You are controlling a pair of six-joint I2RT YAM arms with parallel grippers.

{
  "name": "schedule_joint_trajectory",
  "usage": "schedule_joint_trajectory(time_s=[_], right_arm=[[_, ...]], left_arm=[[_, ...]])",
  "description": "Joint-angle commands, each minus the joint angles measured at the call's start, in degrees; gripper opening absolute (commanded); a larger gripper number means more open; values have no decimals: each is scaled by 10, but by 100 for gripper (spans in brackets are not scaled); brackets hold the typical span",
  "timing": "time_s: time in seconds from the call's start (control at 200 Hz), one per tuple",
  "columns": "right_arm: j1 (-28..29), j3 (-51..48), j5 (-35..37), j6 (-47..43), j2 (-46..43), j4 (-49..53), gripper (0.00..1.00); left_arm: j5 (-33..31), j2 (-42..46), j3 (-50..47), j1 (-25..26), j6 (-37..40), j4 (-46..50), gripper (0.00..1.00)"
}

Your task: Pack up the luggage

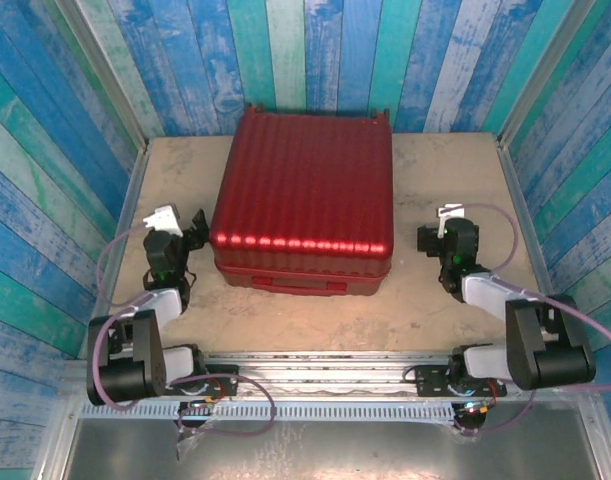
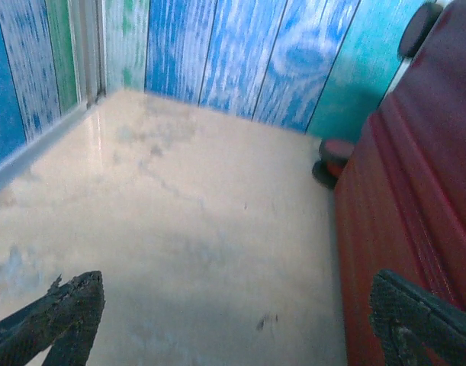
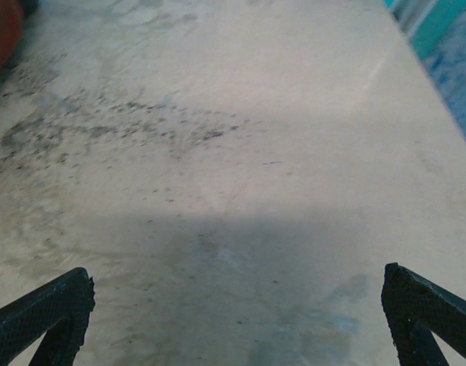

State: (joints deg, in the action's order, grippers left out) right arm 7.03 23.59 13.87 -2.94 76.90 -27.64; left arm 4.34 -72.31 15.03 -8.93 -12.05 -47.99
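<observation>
The luggage [image 1: 303,195] is a large dark-red ribbed suitcase lying closed and flat in the middle of the table. My left gripper [image 1: 180,222] stands just off its left side, pointing toward the back wall. In the left wrist view this gripper [image 2: 236,313] is open with bare table between its fingers [image 2: 72,305], and the luggage [image 2: 416,191] rises along the right with a black wheel [image 2: 335,156] at its far corner. My right gripper [image 1: 443,225] is off the luggage's right side. In the right wrist view it [image 3: 236,313] is open over bare table, with a red corner of the luggage [image 3: 0,34] at the top left.
The sandy table [image 1: 455,300] is walled by blue and green painted planks [image 1: 315,50] at the back and both sides. A metal rail [image 1: 325,365] with both arm bases runs along the near edge. Free tabletop lies on either side of the luggage.
</observation>
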Motion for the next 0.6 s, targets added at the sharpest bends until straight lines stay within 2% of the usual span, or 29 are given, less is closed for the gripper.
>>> schedule_joint_trajectory(time_s=[0.0, 0.06, 0.105, 0.16, 0.17, 0.185, 0.28, 0.32, 0.361, 0.421, 0.476, 0.591], right_arm=[[-3, 34, -48, -23, 23, -50, 100], [-3, 30, -71, -44, 30, -79, 100], [-6, 33, -90, -47, 38, -83, 100], [-7, 47, -100, -43, 50, -74, 100], [-8, 46, -105, -43, 55, -86, 100], [-8, 36, -110, -43, 63, -112, 100], [-33, -30, -110, -7, 115, -284, 100], [-36, -27, -114, -5, 106, -257, 100], [-36, -5, -118, -10, 93, -190, 100], [-36, -7, -128, -11, 108, -224, 100], [-36, 4, -132, -17, 99, -189, 100], [-36, 1, -135, -20, 98, -192, 100]], left_arm=[[-8, -52, -48, 1, 21, -160, 93], [7, -79, -41, 1, 30, -185, 93], [40, -83, -20, 1, 45, -150, 93], [63, -98, -5, 8, 63, -139, 99], [70, -100, -3, 9, 67, -138, 95], [76, -103, 1, 9, 71, -135, 94], [44, -113, 5, 43, 102, -129, 93], [9, -128, -4, 63, 117, -141, 93], [-6, -158, -15, 77, 125, -228, 93], [-1, -130, -4, 78, 128, -143, 93], [0, -141, -9, 79, 128, -173, 93], [-24, -139, 4, 78, 118, -147, 93]])
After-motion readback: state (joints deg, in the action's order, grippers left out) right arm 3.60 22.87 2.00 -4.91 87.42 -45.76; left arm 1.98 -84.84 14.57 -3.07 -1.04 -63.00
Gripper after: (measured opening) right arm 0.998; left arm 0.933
